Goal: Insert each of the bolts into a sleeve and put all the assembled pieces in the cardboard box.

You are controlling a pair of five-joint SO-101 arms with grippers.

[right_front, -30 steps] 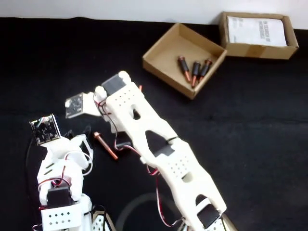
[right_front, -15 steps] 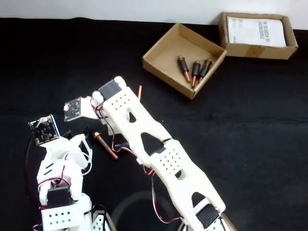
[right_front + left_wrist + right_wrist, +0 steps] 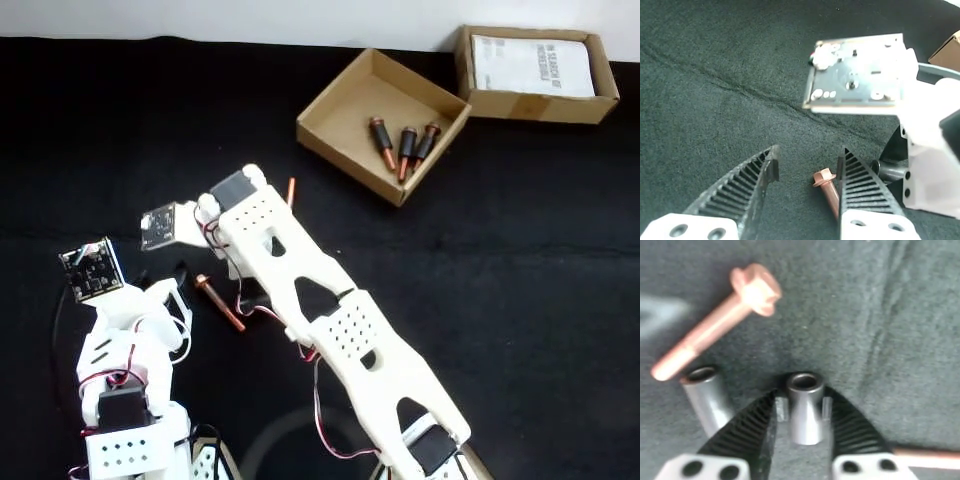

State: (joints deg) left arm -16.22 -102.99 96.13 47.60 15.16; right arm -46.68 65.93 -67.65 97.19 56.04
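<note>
White right arm [image 3: 330,320] stretched across the worktop [image 3: 520,280], right tool [image 3: 801,405] lowered left of centre, fingers [image 3: 755,425] apart astride a sleeve [image 3: 805,412] lying on its side, seemingly not gripping, second sleeve [image 3: 707,395] and bolt [image 3: 720,320] beside, left tool [image 3: 807,160] apart near that bolt, three assembled pieces [image 3: 405,145] in far cardboard box [image 3: 345,155]

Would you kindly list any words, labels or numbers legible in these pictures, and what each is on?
White sheet in the far box: a heading and lines of print, too small and blurred to read.
Circuit board on an arm's wrist: no legible marking.
Bolt, sleeve, cardboard box: no text.
</note>
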